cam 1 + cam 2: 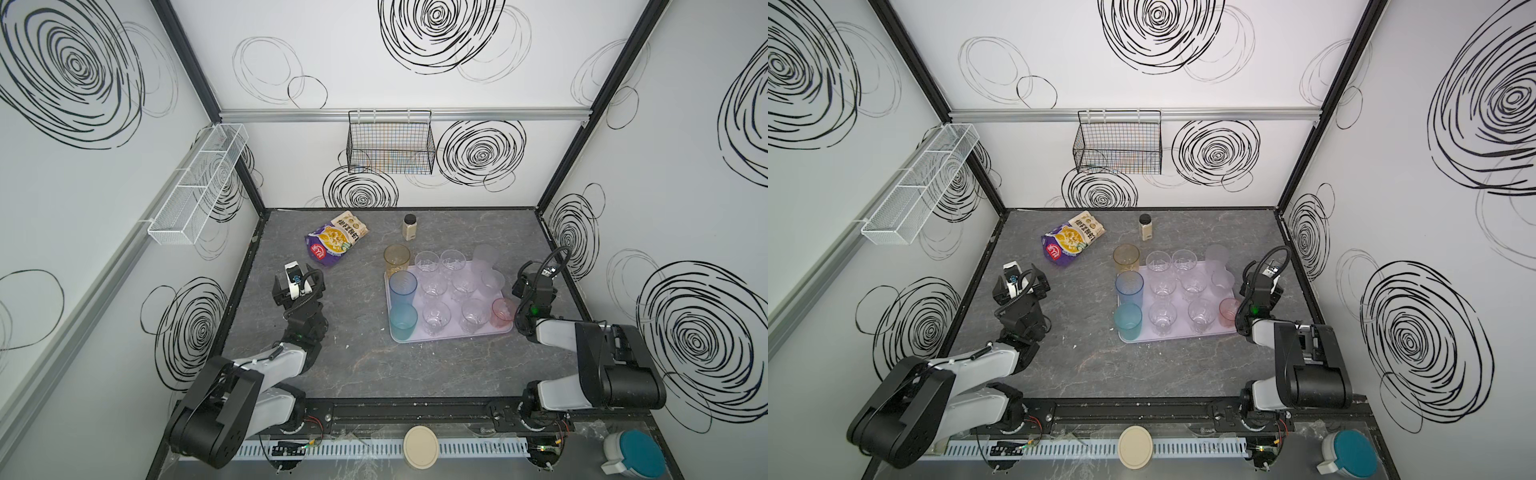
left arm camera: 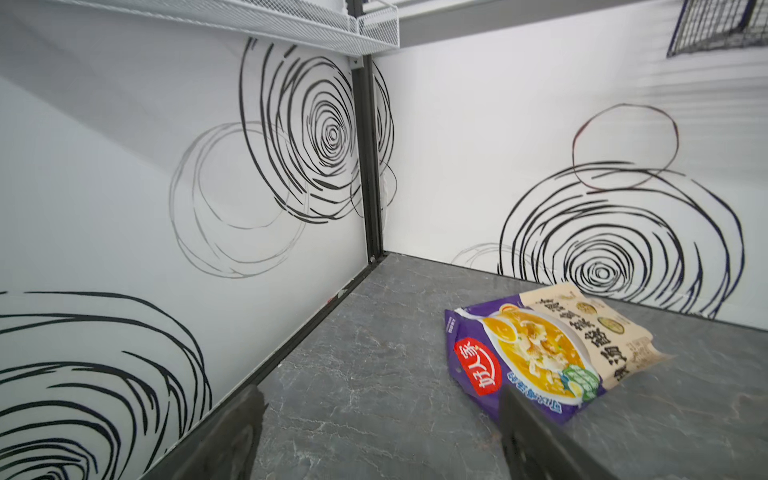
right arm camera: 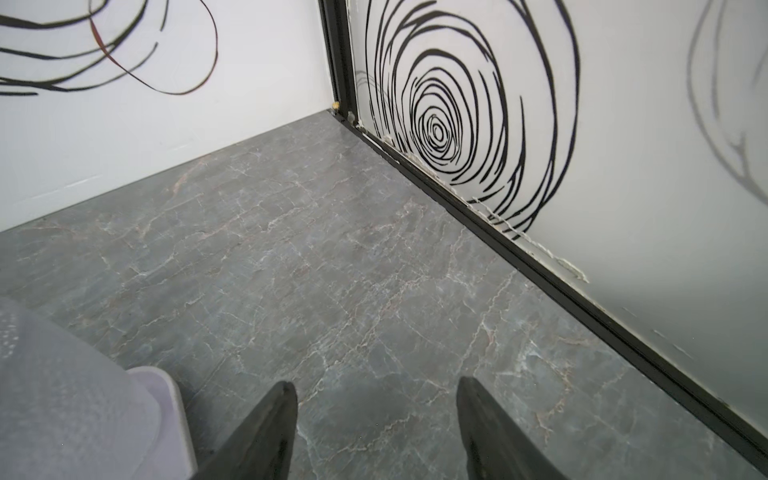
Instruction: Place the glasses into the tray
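1. Left gripper (image 2: 380, 395): fingers spread, nothing between them. Right gripper (image 3: 374, 382): also spread and empty.
2. The amber glass (image 1: 397, 258) stands upright, seemingly just outside the tray (image 1: 453, 336), at its far corner and rightward of the left fingers, with a clear path.
3. For the right fingers it lies beyond the other glasses (image 1: 436, 318). The left arm looks nearer.

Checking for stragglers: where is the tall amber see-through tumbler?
In both top views the amber tumbler stands upright at the far-left corner of the lavender plastic tray, just behind the tall blue tumbler.

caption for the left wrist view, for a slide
Open, empty left gripper above the grey tabletop, a purple food packet lying just ahead
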